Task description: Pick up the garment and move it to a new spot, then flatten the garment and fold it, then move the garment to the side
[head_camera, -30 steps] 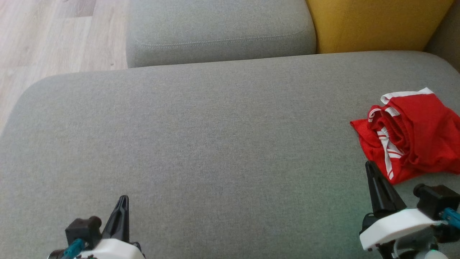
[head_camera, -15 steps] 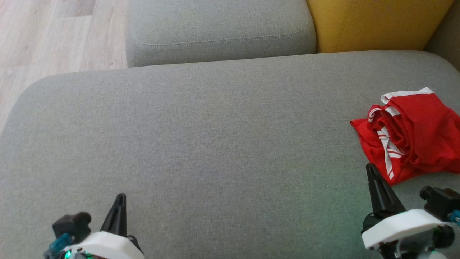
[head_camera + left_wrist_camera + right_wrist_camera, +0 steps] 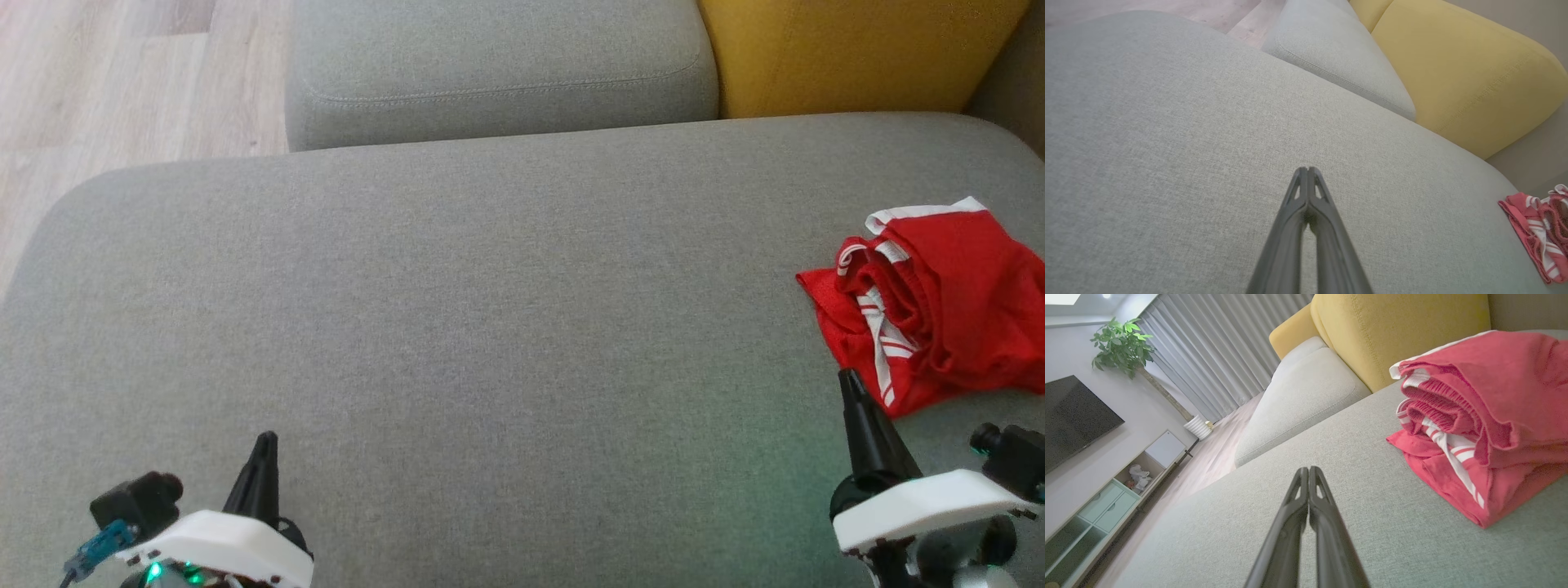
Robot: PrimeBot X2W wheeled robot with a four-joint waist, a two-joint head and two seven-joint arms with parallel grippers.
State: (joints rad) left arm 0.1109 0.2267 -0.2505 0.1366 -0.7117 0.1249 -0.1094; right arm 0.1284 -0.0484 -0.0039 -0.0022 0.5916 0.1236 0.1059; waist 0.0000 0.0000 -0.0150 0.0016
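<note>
The wide grey sofa seat point(image 3: 490, 327) takes up most of the head view, and its middle and left are bare. Behind it sit a smaller grey cushion point(image 3: 498, 73) and a yellow cushion point(image 3: 849, 57).

The garment point(image 3: 939, 302), red with white stripes, lies at the seat's far right edge and touches nothing but the fabric under it. In the right wrist view it sits in stacked layers, so it looks folded and already set to the side, the closing step. It could, though, be a loose heap that has not been picked up yet.

The right end effector point(image 3: 851, 380) is just short of the garment's near corner, fingers pressed together and empty. The left end effector point(image 3: 263, 445) is well apart from it, also pressed together and holding nothing.

If the fold is done, the next move only needs the arms kept clear of the bundle. If it is not, the right fingers must spread, reach forward to the near hem and pinch it.
</note>
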